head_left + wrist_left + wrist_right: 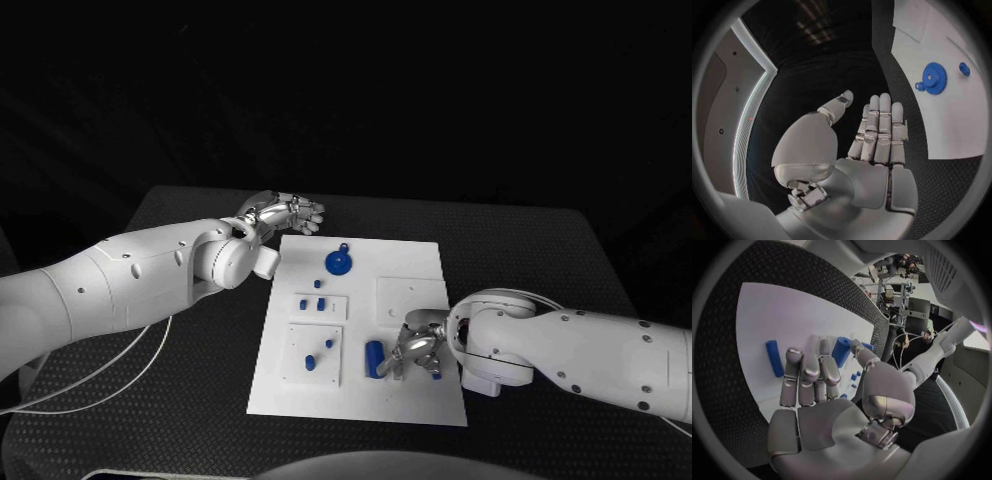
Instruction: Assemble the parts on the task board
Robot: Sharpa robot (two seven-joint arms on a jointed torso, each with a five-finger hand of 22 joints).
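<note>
Task board point(411, 400) lies at the middle of the table point(562, 250). A gear point(339, 263) sits on the board's far part. Left hand point(284, 212) hovers off the board's far left corner. Right hand point(418, 350) is over the board's near right part, beside a cylinder point(375, 357) lying on the board.

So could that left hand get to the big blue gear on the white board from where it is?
Probably yes. The left hand hovers open, holding nothing, just off the task board's far corner, and the blue gear lies near that corner with nothing lying between them. The right hand is busy at the opposite end.
</note>
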